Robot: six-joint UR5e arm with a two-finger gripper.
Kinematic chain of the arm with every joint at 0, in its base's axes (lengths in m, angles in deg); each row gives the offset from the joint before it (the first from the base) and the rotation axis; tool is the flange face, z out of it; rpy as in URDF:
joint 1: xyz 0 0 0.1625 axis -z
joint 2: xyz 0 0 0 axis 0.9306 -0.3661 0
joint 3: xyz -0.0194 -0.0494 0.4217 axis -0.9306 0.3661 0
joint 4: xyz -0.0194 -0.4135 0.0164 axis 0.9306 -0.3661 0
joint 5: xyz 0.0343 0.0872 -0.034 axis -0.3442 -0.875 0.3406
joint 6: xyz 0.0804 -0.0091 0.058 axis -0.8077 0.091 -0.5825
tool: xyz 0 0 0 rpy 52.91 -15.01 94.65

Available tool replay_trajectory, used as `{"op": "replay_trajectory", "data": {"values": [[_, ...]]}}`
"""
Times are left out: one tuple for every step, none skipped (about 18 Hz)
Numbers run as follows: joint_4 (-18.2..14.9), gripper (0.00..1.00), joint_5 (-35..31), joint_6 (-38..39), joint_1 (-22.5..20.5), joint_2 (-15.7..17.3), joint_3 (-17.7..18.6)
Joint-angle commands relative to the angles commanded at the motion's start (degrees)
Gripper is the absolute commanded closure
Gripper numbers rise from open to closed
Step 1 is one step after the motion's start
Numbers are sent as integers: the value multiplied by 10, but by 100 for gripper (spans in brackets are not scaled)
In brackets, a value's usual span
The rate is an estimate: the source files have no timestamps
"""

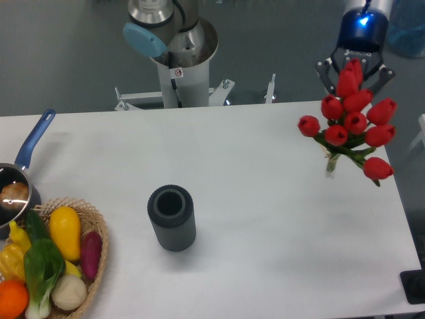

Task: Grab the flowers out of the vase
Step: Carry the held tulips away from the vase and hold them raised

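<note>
- Near left, a basket (99, 256) of vegetables sits beside a blue-handled saucepan (20, 176), both well apart from the action.
- Near the middle of the table (265, 219), the vase (172, 217) stands upright, its mouth bare: the flowers are already out.
- Far right, the flowers (352, 126) hang above the table edge, lifted clear, with stems pointing down.
- Behind them, the gripper (354, 72) appears to pinch the stems; its fingers look closed on the bunch.
- The pick-up looks essentially complete.
</note>
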Motion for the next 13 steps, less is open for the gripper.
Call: {"op": "replay_trajectory", "data": {"values": [[0,100,-45,-10,17,-8,-4],[-2,100,-90,-19,33,-13,-12],[-2,100,-133,-23,41,-19,-17],[-3,100,-170,-28,47,-25,-23],[-7,100,-198,-36,56,-33,-32],[-26,100,-225,-48,65,-40,-44],[-52,100,-254,-63,72,-44,-58],[-75,100,-282,-75,79,-51,-73],[-93,100,-302,-79,85,-58,-84],[-101,100,-316,-83,91,-62,-89],[-101,100,-325,-90,92,-69,-89],[-101,100,-334,-104,92,-75,-91],[-101,100,-352,-119,93,-83,-96]]}}
